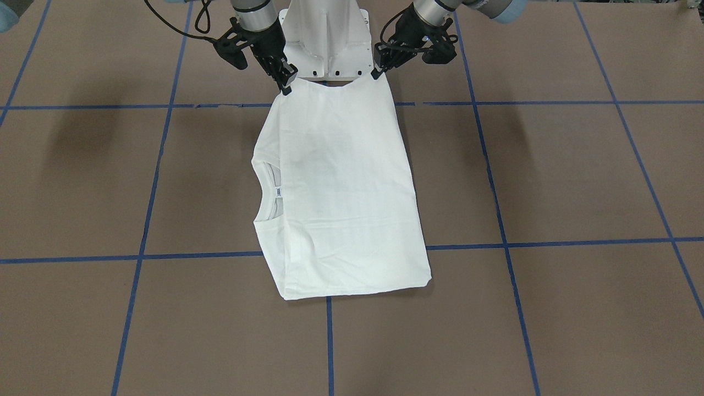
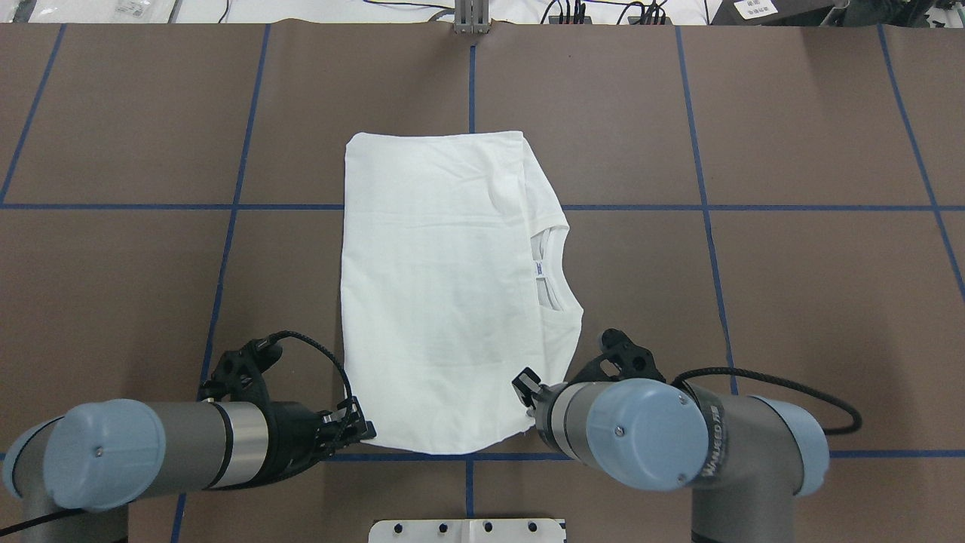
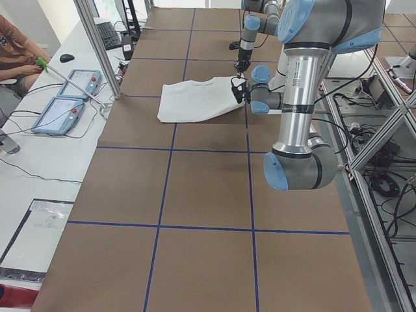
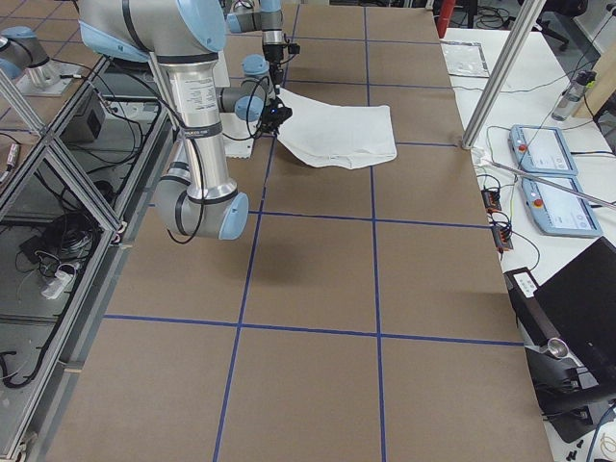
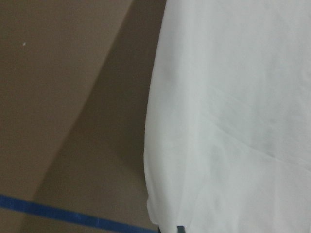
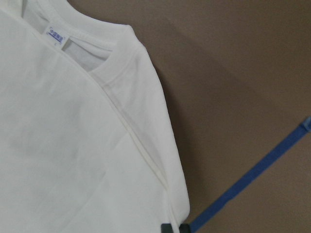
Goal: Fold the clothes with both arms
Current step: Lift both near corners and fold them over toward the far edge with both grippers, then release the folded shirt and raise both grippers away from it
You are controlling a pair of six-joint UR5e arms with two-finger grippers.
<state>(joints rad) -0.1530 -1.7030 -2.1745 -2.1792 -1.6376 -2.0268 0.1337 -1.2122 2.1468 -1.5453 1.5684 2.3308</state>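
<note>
My left gripper [image 1: 377,73] and right gripper [image 1: 286,87] are each clamped on a near corner of the shirt [image 1: 341,181]. Its edge sags between them. The rest lies folded on the table [image 1: 550,165] ahead, with the collar [image 1: 269,192] beyond my right gripper.

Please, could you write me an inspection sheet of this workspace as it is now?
Surface: brown table, blue tape grid.
Job's things: white shirt, folded, collar showing; edge nearest the robot lifted.
Clutter: nothing seen.
Grippers: left gripper and right gripper each shut on a near shirt corner.
Cables: black cable loops at both wrists.
Surroundings: white base; side desk with two control pads, a person seated.
</note>
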